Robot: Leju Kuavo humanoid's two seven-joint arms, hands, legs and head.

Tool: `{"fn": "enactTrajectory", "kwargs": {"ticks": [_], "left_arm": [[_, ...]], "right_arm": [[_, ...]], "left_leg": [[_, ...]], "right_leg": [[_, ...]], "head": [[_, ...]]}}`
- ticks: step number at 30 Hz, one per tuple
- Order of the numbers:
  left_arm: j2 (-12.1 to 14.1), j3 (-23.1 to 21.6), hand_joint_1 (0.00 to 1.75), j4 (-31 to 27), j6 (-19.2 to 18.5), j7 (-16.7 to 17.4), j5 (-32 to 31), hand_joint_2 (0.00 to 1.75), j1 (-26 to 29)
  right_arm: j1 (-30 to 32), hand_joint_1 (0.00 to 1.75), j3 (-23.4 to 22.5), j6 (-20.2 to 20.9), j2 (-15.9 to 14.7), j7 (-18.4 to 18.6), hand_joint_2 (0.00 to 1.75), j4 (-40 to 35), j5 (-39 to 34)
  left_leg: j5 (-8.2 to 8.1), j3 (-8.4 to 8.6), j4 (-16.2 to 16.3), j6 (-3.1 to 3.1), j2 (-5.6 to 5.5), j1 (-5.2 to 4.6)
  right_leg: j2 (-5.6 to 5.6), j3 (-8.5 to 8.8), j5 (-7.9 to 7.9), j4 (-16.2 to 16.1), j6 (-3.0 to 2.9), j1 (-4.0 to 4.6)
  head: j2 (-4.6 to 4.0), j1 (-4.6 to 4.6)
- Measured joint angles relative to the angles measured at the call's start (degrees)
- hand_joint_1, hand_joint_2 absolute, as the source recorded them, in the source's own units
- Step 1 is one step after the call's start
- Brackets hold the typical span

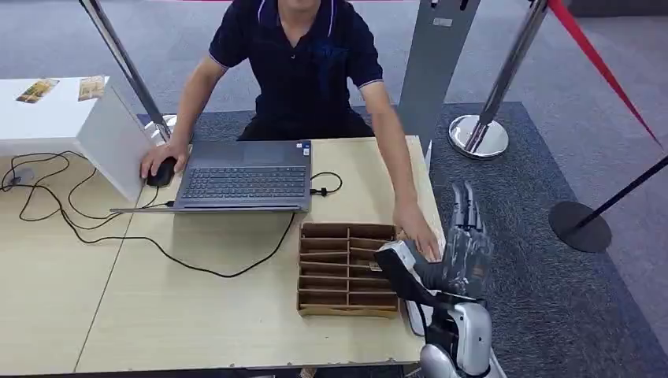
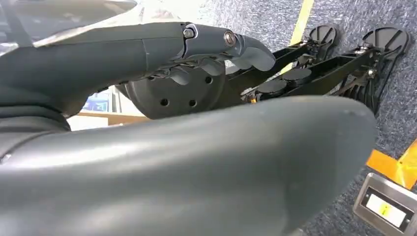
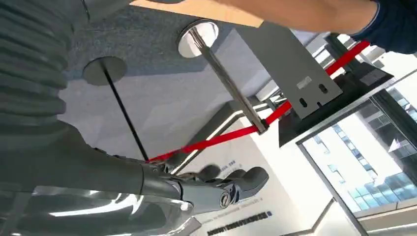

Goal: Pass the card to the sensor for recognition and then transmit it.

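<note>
My right hand [image 1: 468, 240] is raised beside the table's right edge, fingers straight and apart, with nothing in it. In the right wrist view its fingers [image 3: 223, 189] stretch out bare against the floor and a red barrier tape. A person's hand [image 1: 418, 233] rests on the table just left of my right hand, next to a white and black device [image 1: 397, 262] at the table edge. The brown cardboard slot organiser [image 1: 347, 269] lies left of that device; I cannot make out a card in it. My left hand [image 2: 206, 46] hangs low with loosely bent fingers, holding nothing.
A person sits behind the wooden table [image 1: 197, 315] with one hand on a mouse [image 1: 161, 172] beside an open laptop [image 1: 244, 181]. Black cables [image 1: 71, 213] trail across the left side. A white block [image 1: 55, 118] bears two cards. Barrier posts [image 1: 479, 135] stand on the right.
</note>
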Motion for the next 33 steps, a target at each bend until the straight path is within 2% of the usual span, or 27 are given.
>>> {"fn": "enactTrajectory", "kwargs": {"ticks": [2, 6, 13, 18, 27, 33], "left_arm": [[0.0, 0.0, 0.00, 0.0, 0.0, 0.2, 0.0, 0.00, 0.0], [0.0, 0.0, 0.00, 0.0, 0.0, 0.6, 0.0, 0.00, 0.1], [0.0, 0.0, 0.00, 0.0, 0.0, 1.3, 0.0, 0.00, 0.1], [0.0, 0.0, 0.00, 0.0, 0.0, 1.6, 0.0, 0.00, 0.1], [0.0, 0.0, 0.00, 0.0, 0.0, 1.7, 0.0, 0.00, 0.1], [-0.1, 0.0, 0.00, 0.0, 0.0, 2.2, 0.0, 0.00, 0.1]], "right_arm": [[0.1, 0.00, 0.0, 0.0, -0.2, 2.0, 1.75, -0.3, 0.6], [0.1, 0.00, 1.8, 0.0, -2.9, 9.8, 1.75, -0.7, 2.0], [0.2, 0.00, 5.8, 0.0, -8.5, 16.8, 1.75, -2.3, 3.2], [0.2, 0.00, 8.3, 0.6, -12.2, 19.6, 1.75, -4.1, 3.8], [0.2, 0.00, 11.5, 1.9, -16.6, 21.7, 1.75, -6.4, 4.0], [0.1, 0.00, 13.4, 5.8, -18.8, 22.2, 1.75, -7.8, 2.6]], "left_leg": [[0.00, -0.01, 0.0, 0.00, 0.00, 0.00], [0.00, -0.03, 0.0, 0.00, 0.00, 0.00], [0.00, -0.02, 0.0, 0.00, 0.00, -0.01], [0.00, -0.01, 0.0, 0.00, 0.00, -0.01], [0.00, -0.02, 0.0, 0.00, 0.00, -0.01], [0.00, -0.02, 0.0, 0.00, 0.00, -0.01]], "right_leg": [[0.00, 0.00, 0.00, 0.0, 0.00, 0.00], [0.00, 0.00, 0.00, 0.0, 0.00, 0.00], [0.00, 0.00, 0.00, 0.0, 0.00, -0.01], [0.00, -0.01, 0.00, 0.0, 0.00, -0.01], [0.00, 0.00, 0.00, 0.0, 0.00, -0.01], [0.00, 0.00, 0.00, 0.0, 0.00, -0.01]], "head": [[0.00, 0.00], [0.00, 0.00], [0.00, 0.00], [-0.02, 0.00], [0.00, 0.02], [0.00, 0.00]]}}
